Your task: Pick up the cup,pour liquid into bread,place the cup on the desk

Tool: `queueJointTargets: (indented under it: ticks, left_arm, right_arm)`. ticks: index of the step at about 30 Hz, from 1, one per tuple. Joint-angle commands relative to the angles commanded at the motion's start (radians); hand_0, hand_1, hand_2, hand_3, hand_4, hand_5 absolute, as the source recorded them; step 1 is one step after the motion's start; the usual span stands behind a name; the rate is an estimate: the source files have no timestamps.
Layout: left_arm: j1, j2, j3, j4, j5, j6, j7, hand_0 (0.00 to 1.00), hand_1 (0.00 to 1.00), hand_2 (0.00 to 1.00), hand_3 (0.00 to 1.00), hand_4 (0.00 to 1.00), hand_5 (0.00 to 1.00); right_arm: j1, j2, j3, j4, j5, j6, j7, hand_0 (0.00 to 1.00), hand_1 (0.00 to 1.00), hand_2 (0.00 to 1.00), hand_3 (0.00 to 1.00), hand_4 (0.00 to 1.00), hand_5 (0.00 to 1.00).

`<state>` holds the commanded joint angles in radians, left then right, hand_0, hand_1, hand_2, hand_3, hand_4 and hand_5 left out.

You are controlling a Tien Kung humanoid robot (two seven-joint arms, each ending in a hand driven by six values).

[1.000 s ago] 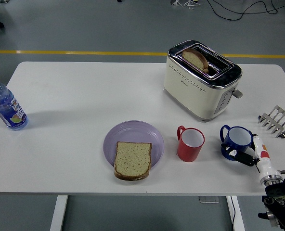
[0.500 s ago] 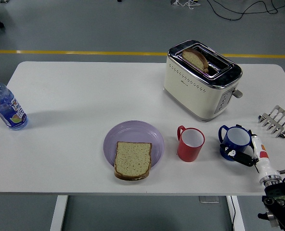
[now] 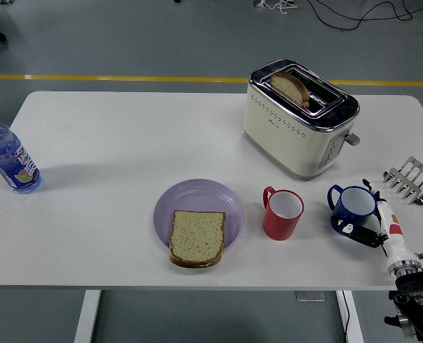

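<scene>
White desk (image 3: pixel 111 143) carries toaster (image 3: pixel 299 118), red cup (image 3: pixel 283 214) and bread (image 3: pixel 196 238). Right hand (image 3: pixel 372 218) releases blue cup (image 3: pixel 354 208), near right.

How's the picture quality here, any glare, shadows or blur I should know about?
Head view: even, soft lighting and sharp focus throughout; faint shadows beside the water bottle and toaster; mild highlights on the toaster's chrome top; no motion blur on the right hand around the blue cup.

No legible text — only a blurred label on the water bottle (image 3: pixel 8 161).
</scene>
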<state>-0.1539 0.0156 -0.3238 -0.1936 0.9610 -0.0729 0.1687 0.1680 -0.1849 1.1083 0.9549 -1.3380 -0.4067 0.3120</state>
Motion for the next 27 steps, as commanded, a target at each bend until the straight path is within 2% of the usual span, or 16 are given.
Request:
queueJointTargets:
  ticks: [13, 27]
  left_arm:
    - [0.001, 0.0, 0.003, 0.001, 0.001, 0.0, 0.001, 0.668, 0.735, 0.737, 0.629, 0.394, 0.998]
    - [0.003, 0.0, 0.002, 0.001, 0.002, 0.002, 0.001, 0.668, 0.735, 0.737, 0.628, 0.394, 0.998]
  right_arm:
    - [-0.007, 0.002, 0.017, 0.009, -0.002, 0.002, 0.001, 0.87, 0.769, 0.901, 0.998, 0.915, 0.016]
    - [-0.025, -0.001, 0.035, 0.056, 0.021, 0.047, -0.015, 0.901, 0.811, 0.936, 0.998, 0.923, 0.015]
